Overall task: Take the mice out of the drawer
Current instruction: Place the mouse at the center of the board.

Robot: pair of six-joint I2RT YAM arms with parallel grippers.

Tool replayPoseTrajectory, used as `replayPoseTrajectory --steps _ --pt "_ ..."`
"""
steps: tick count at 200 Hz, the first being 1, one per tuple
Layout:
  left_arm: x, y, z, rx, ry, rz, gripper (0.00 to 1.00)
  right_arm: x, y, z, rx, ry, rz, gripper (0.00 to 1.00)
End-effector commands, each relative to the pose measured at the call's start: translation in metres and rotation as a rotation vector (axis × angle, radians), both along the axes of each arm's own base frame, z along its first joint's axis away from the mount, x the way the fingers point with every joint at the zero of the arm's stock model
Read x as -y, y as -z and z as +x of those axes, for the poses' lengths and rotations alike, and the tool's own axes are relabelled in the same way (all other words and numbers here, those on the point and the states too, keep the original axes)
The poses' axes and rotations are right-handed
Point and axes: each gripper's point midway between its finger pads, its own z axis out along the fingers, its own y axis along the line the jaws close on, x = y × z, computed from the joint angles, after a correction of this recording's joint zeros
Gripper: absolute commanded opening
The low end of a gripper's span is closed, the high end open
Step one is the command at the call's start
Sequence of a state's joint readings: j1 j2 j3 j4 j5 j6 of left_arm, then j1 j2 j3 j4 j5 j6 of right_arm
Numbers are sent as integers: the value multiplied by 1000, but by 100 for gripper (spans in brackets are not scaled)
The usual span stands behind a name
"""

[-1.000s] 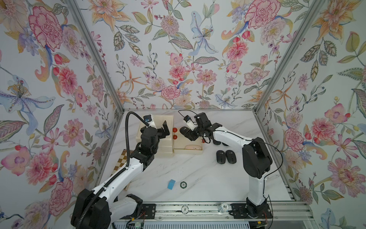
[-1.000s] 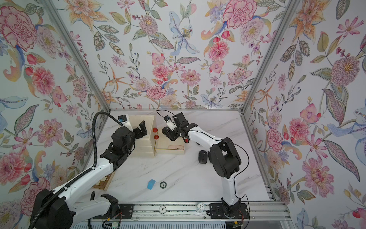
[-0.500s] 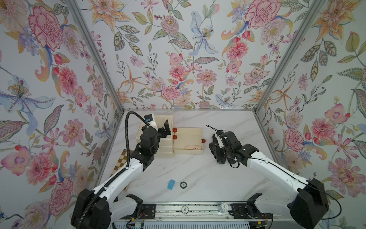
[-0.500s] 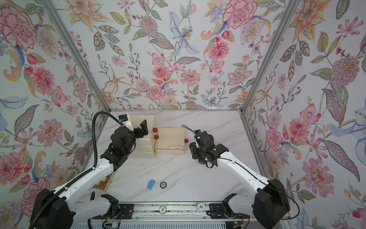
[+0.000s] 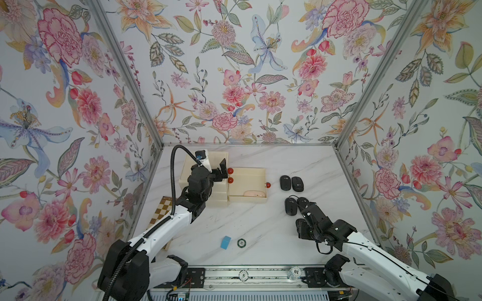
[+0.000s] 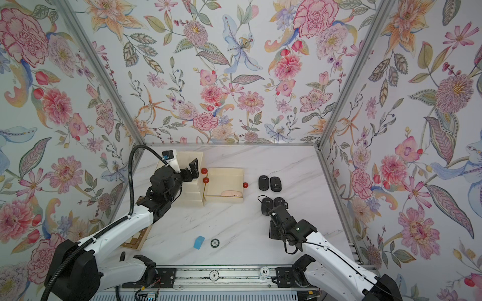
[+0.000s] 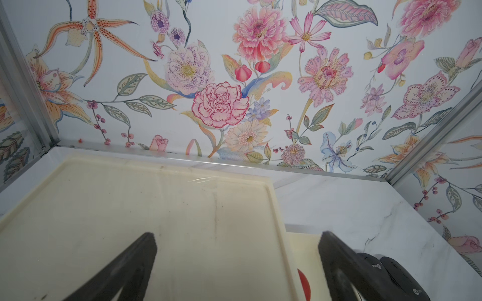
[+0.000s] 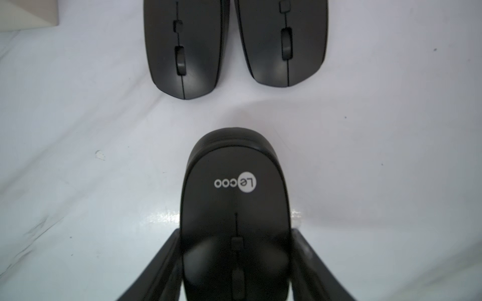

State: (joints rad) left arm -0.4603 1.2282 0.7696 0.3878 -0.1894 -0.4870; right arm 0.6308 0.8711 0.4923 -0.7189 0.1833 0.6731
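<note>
Right gripper (image 8: 236,234), pinching a black mouse (image 8: 234,198), has left the drawer (image 5: 246,179) for the table beside the other black mice; one pink mouse (image 5: 254,193) remains inside.

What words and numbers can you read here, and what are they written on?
"Lecoo": on the black mouse in the right wrist view.
"5": on a round white disc on the front rail.
"10": on the second disc beside it.
Too small to read: logos on two other mice in the left wrist view; print on the round chip.
</note>
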Motion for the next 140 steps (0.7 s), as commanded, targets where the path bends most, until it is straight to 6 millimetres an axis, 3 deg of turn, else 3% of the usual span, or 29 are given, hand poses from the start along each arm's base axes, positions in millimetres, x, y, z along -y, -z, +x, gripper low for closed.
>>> replayPoseTrajectory --steps 1,61,140 --pt "0 0 -4 14 5 -22 100 9 8 2 -2 89 -10 39" --pt "-10 -4 -9 32 -36 -20 100 18 24 -3 -54 152 -7 40" --pt "-21 -6 -13 43 -77 14 100 21 37 -1 -168 170 -91 53"
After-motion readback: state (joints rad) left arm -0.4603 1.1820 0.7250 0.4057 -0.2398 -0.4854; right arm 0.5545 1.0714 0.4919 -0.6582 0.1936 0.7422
